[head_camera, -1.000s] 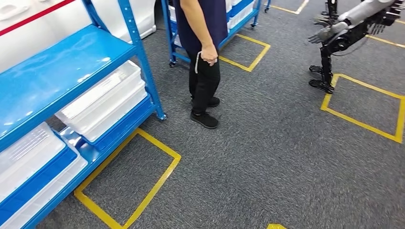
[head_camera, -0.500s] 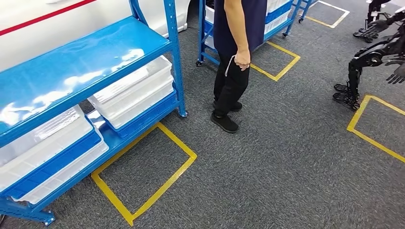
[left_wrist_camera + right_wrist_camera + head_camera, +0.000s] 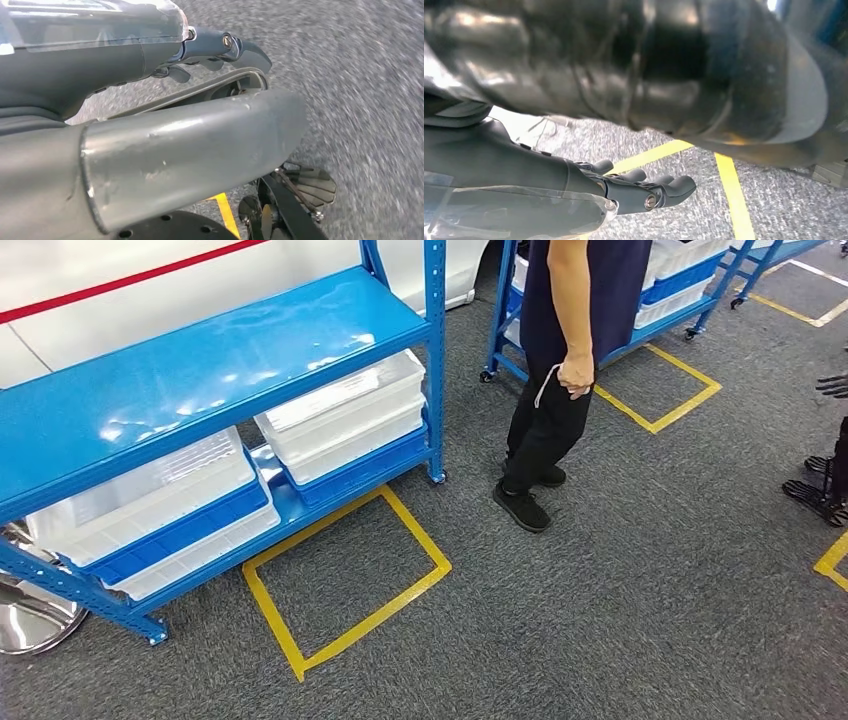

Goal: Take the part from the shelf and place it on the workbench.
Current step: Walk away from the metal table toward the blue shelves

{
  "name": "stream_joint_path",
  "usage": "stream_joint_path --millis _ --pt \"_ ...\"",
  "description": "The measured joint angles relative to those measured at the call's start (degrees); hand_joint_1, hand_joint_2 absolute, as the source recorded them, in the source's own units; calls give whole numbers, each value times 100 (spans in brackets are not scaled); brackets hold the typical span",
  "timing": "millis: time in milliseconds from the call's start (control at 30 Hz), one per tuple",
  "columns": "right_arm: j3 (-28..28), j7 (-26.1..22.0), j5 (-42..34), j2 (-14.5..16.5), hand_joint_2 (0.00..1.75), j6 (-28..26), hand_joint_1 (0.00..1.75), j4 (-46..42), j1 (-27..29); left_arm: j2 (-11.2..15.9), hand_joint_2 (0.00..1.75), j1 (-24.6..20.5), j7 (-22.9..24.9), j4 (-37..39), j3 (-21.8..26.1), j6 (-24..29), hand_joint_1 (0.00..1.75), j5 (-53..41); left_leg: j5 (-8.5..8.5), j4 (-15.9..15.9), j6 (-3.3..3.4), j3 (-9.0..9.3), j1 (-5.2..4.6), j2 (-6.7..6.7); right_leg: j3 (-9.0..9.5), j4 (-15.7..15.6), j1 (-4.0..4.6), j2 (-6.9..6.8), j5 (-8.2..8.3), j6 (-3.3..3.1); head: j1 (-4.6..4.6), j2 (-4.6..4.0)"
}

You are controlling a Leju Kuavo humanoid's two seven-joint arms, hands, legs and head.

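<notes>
Both hands are seen from their wrist cameras, hanging over grey carpet; the left hand (image 3: 215,50) is shown with dark fingers (image 3: 250,50) loosely extended and nothing held in them; the right hand (image 3: 634,187) is likewise seen with its dark fingers (image 3: 674,186) stretched out side by side, slightly apart, and nothing gripped. From the head view a blue metal shelf rack (image 3: 200,360) is seen at the left, its glossy top deck bare; translucent white plastic bins (image 3: 345,415) with blue stacked trays are held on its lower shelf; which of these holds the part cannot be told. A yellow taped floor square (image 3: 345,585) is laid just in front of the rack; a person in dark clothes and black shoes (image 3: 560,390) is stood beside the rack's corner post; a second blue wheeled rack (image 3: 690,280) with white bins is placed behind that person; a polished round metal base (image 3: 30,615) is glimpsed beside the rack's leftmost foot.
</notes>
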Motion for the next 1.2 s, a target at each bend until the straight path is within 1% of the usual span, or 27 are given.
stream_joint_path --millis 67,100,133,200,233,300,333,367,400,433,467,500,567,600,633,700,733,767,833,900,933,967,1000,1033,1100,1133,1200 --pt "0 -2 2 6 0 0 0 0 -6 5 0 -1 0 0 1 12 0 17 284 -832 79 471 -39 228 20 15 18 -124 -21 22 1 0" --pt "0 -4 2 10 0 0 0 0 -8 9 0 -10 -1 0 2 20 0 23 344 -1092 125 606 -65 322 27 20 26 -174 -30 45 1 0" --pt "0 -6 3 15 0 0 0 0 -12 12 0 -15 -1 0 2 25 0 25 351 -1213 167 655 -89 378 34 22 29 -222 -35 71 1 1" --pt "-1 -9 4 28 0 0 0 -1 -30 15 0 -7 -2 0 7 32 0 28 377 -1255 228 647 -94 283 51 13 32 -304 -38 129 1 1" --pt "-1 -10 4 32 0 -1 0 -1 -40 13 0 2 -2 0 10 32 0 29 408 -1292 253 660 -76 227 56 35 28 -258 -60 162 2 0" --pt "-3 -11 5 33 0 -2 0 -2 -44 7 0 4 -2 0 15 33 0 32 483 -1367 309 680 -25 123 -58 329 14 31 -282 223 5 0" --pt "-5 -11 5 29 0 -2 0 -2 -38 3 0 -1 -2 0 16 33 0 33 505 -1377 323 668 -16 73 -205 653 -9 208 -476 247 6 0" --pt "-7 -11 5 27 0 -2 0 -2 -34 2 0 -7 -2 0 17 33 0 35 518 -1375 337 646 -11 15 -388 1035 -24 313 -676 264 7 0" --pt "-10 -12 5 24 0 -2 0 -2 -31 2 0 -10 -2 0 19 33 0 37 525 -1365 337 626 -9 -54 -551 1374 -37 355 -808 279 6 0" --pt "-13 -13 5 21 0 -2 0 -2 -31 1 0 -7 -2 0 21 33 0 37 527 -1350 334 613 -6 -124 -639 1560 -48 367 -833 293 6 1" --pt "-15 -13 5 19 0 -3 0 -2 -32 1 0 -3 -2 0 24 33 0 37 526 -1329 324 605 0 -202 -618 1521 -60 373 -735 306 7 1" --pt "-19 -13 5 17 0 -3 0 -2 -34 -1 0 1 -2 0 26 33 0 37 520 -1303 309 601 8 -281 -493 1271 -78 394 -545 316 6 1" --pt "-25 -10 7 14 0 -4 0 -1 -33 -4 0 -3 -2 0 29 33 0 38 495 -1225 252 571 16 -432 -137 520 -118 590 -193 335 6 0" --pt "-27 -10 9 14 0 -4 0 -1 -31 -5 0 -9 -3 0 29 33 0 40 488 -1188 213 543 13 -497 -29 267 -131 676 -107 326 4 -1" --pt "-30 -9 11 14 0 -5 0 0 -30 -6 0 -11 -3 0 30 33 0 43 488 -1164 174 513 9 -549 16 143 -130 738 -85 309 4 -1" --pt "-32 -9 15 15 0 -6 0 0 -32 -5 0 5 -4 0 36 32 0 49 516 -1164 99 465 18 -644 -2 136 -110 667 -73 235 2 0" --pt "-33 -9 16 14 0 -7 0 0 -33 -4 0 18 -4 0 41 30 0 51 507 -1145 71 445 26 -620 -2 126 -106 608 -56 193 3 1" --pt "-33 -9 19 14 0 -7 0 0 -33 -3 0 27 -4 0 46 28 0 53 449 -1064 48 400 26 -532 -4 113 -107 546 -41 147 2 1" --pt "-33 -10 28 14 0 -8 0 0 -19 -2 0 18 -4 0 53 20 0 56 144 -572 20 174 16 -253 -17 95 -102 395 -25 73 1 0" --pt "-33 -10 39 10 0 -10 0 0 3 -5 0 1 -4 0 57 7 0 60 -217 179 1 -169 13 -103 -42 97 -70 228 -32 38 0 -1" --pt "-33 -8 43 7 0 -14 0 0 10 -7 0 0 -5 0 60 -2 0 63 -290 421 -1 -268 14 -76 -49 98 -54 143 -35 33 0 -1" --pt "-33 -4 46 3 0 -35 0 0 14 -8 0 4 -9 0 63 -11 0 70 -256 461 7 -264 12 -59 -51 100 -40 70 -39 29 0 -1" --pt "-35 -2 45 1 0 -77 0 0 15 -8 0 9 -17 0 67 -20 0 81 -120 261 27 -138 8 -43 -44 100 -27 16 -43 29 0 0" --pt "-42 0 41 1 0 -135 0 0 11 -8 0 16 -29 0 70 -29 0 92 69 -108 63 77 -2 -21 -32 101 -16 -28 -48 33 0 0" --pt "-63 -16 25 7 0 -262 0 -1 0 -1 0 23 -58 -1 78 -37 0 114 307 -858 157 492 -43 60 -20 105 3 -86 -60 61 1 1" --pt "-76 -29 19 10 0 -298 0 -1 -9 3 0 26 -72 -2 80 -38 0 120 341 -1060 189 598 -65 92 -21 108 7 -110 -61 83 2 1" --pt "-102 -56 11 17 0 -326 0 -2 -27 7 0 39 -94 -3 85 -37 0 136 337 -1165 219 623 -93 108 -17 102 3 -135 -51 141 1 1"
